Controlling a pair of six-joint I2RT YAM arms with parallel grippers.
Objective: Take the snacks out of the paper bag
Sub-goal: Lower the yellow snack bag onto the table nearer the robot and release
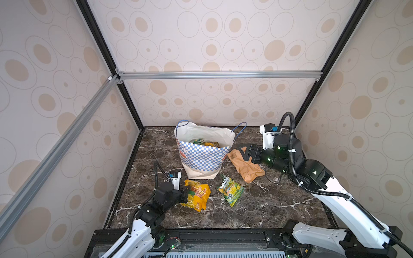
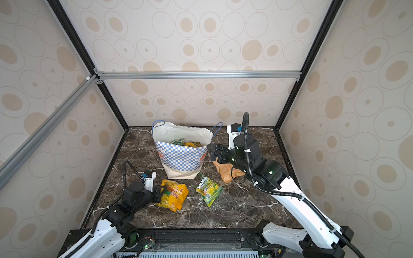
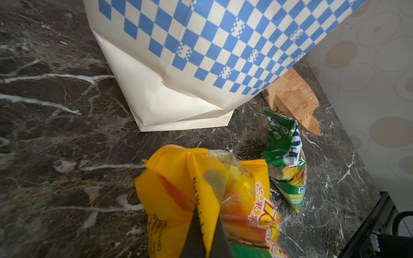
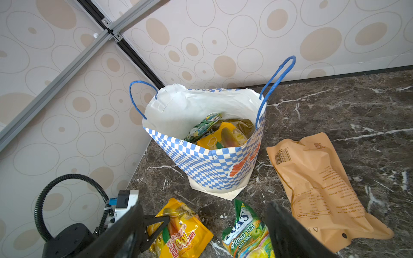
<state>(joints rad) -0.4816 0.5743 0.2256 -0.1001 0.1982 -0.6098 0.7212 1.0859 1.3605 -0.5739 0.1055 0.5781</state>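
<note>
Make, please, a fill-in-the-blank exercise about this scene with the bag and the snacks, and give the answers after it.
1. The left gripper is shut on the yellow packet; the right gripper is ____.
2. The bag stands ____ on its base, with snacks inside.
3. Outside the bag are ____ snacks: the yellow packet, the green packet and the tan pouch.

Missing words: open; upright; three.

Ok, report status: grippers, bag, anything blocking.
Left gripper shut on yellow-orange packet, on table. Right gripper open, empty, beside paper bag. Bag upright, snacks inside. Mouth unobstructed.
</note>
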